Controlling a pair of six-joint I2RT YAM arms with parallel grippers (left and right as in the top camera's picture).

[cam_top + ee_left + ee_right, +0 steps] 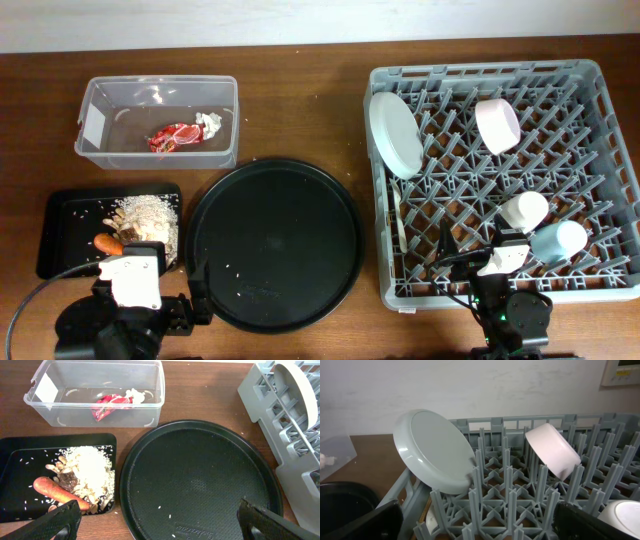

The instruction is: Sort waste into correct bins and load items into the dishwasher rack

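Right now we are seeing both arms raised over the near edge of the counter (300,70). Our left gripper (159,510) is hanging with its fingers spread wide and nothing between them. One finger (50,525) is showing at the near edge of the shallow black tray (20,460), the other at the near rim of the large round black tray (200,460). The wrist is tilting down and forward. Our right gripper (479,510) is likewise gaping wide and empty. It is sitting at the near wall of the dishwasher rack (480,72) and pointing almost level across the pegs.

The red wrapper (175,137) and the crumpled white paper (210,123) are lying against each other inside the clear tub (60,415). The rice crumbs (92,465), the carrot (57,491) and the small brown lump (66,480) are sitting heaped together in the shallow black tray, the carrot on the near side. A few stray grains are dotting the round tray.

In the rack, the grey-white plate (395,133) is leaning on edge between pegs at the far left. The pink bowl (497,125) is tilting on its side further right. The cream cup (524,211) and the light-blue cup (560,240) are lying side by side just beyond the right gripper. A pale thin utensil (401,225) is lying along the rack's left side; we cannot tell whether it is the fork or the chopstick.
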